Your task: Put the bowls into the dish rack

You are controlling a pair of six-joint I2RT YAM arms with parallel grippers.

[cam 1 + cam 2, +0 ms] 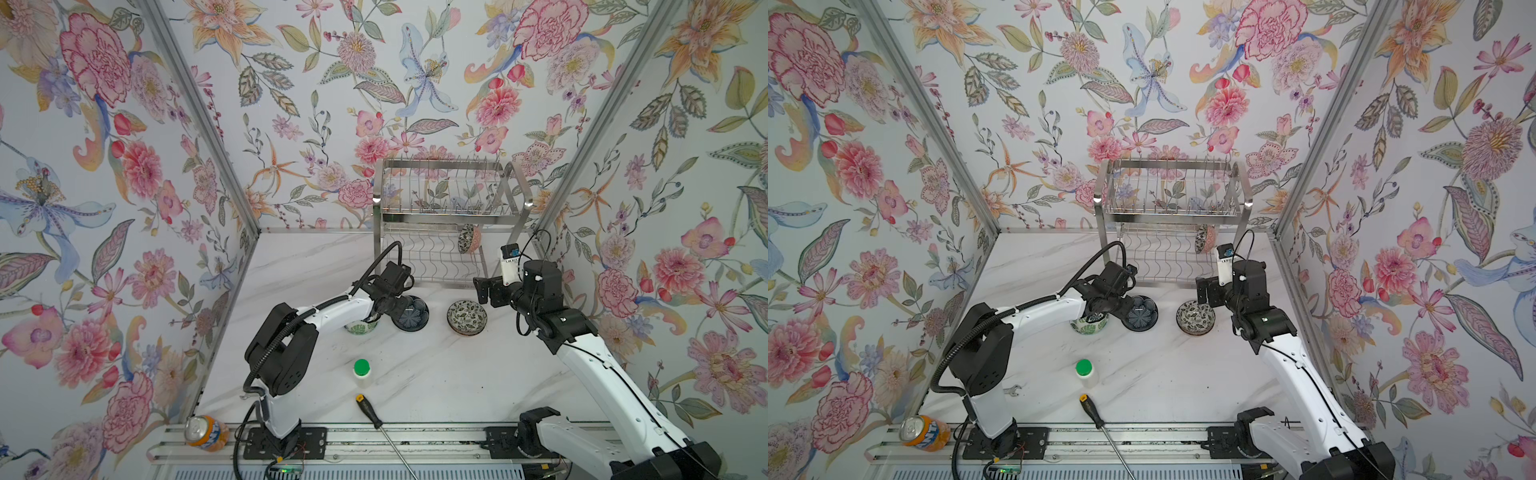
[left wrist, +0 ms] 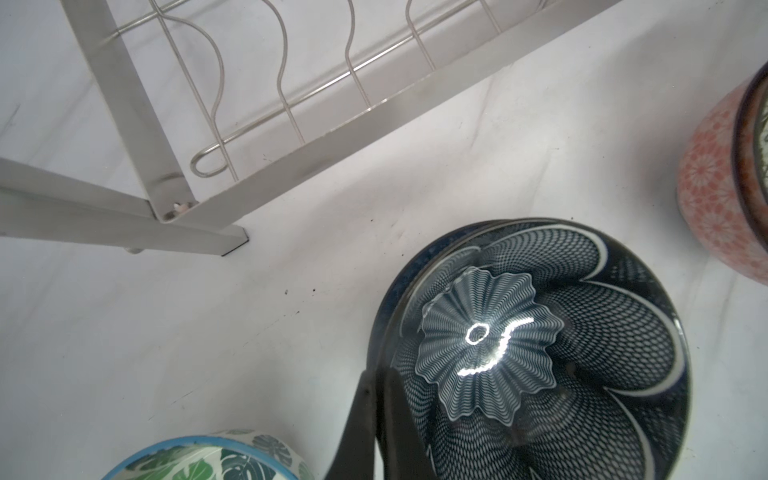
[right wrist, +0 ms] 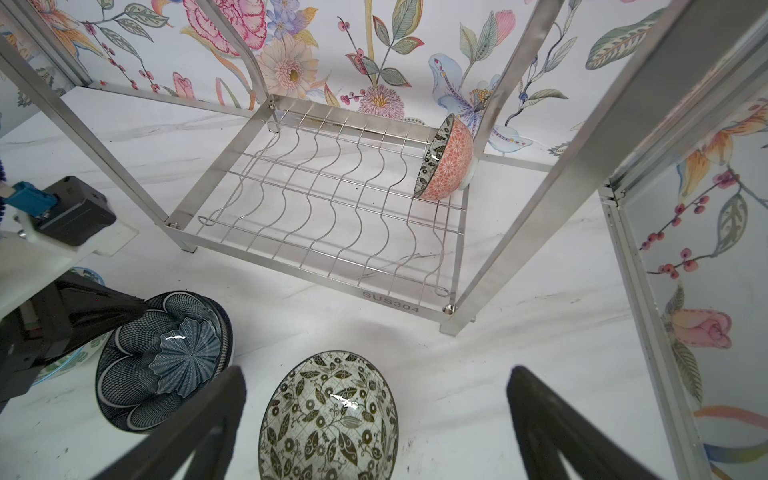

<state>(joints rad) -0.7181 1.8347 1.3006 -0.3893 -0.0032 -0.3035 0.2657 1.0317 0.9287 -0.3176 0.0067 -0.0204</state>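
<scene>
The left hand [image 2: 376,386] is pinched tight on the rim of the dark navy bowl [image 2: 540,353], one finger inside the bowl and one outside, with hardly any gap between them. In both top views that dark navy bowl [image 1: 413,313] sits on the white marbled bench [image 1: 457,374] just in front of the dish rack [image 1: 444,216], near its left front leg. A second dark rim shows beneath it, so it seems to be nested in another bowl; whether it is lifted I cannot tell. The green leaf bowl [image 1: 361,328] stands just beside it, partly hidden under the left arm. The right hand [image 3: 374,419] has its fingers spread wide and holds nothing. It hovers above the black-and-white bowl [image 3: 328,419], which rests on the bench to the right of the navy one and apart from it. One pinkish bowl [image 3: 446,160] with a black-and-white inside is already in the rack. It stands on edge on the wavy lower shelf, at the far right corner, leaning toward the right-hand legs. The rack's upper tier of upright prongs holds no bowls. Nearer the front edge of the bench stand a green-capped bottle [image 1: 361,372] and a black-handled screwdriver [image 1: 368,411], and an orange can [image 1: 205,432] stands upright at the left corner.
</scene>
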